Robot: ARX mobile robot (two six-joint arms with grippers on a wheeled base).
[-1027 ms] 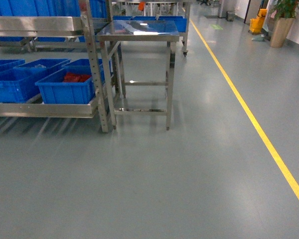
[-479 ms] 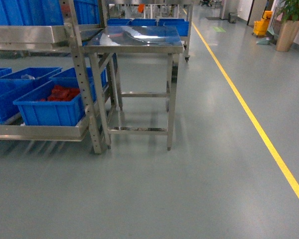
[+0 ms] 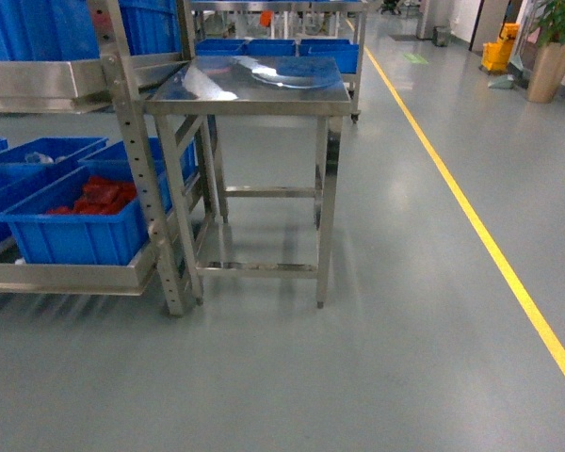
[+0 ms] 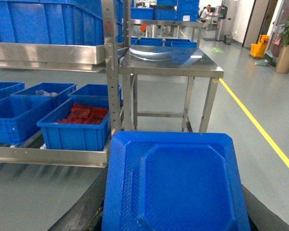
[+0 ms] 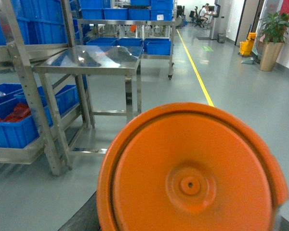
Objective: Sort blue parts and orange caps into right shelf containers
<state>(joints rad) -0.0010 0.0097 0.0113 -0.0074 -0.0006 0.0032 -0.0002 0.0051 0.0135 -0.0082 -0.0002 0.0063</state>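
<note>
Ahead on the left, the steel table now sits closer and lower in the head view than half a second ago, and the shelf rack has slid further left. On the rack's bottom level, a blue crate holds red pieces. The left wrist view is filled by a blue part, the right wrist view by an orange cap. Each gripper holds its object.
</note>
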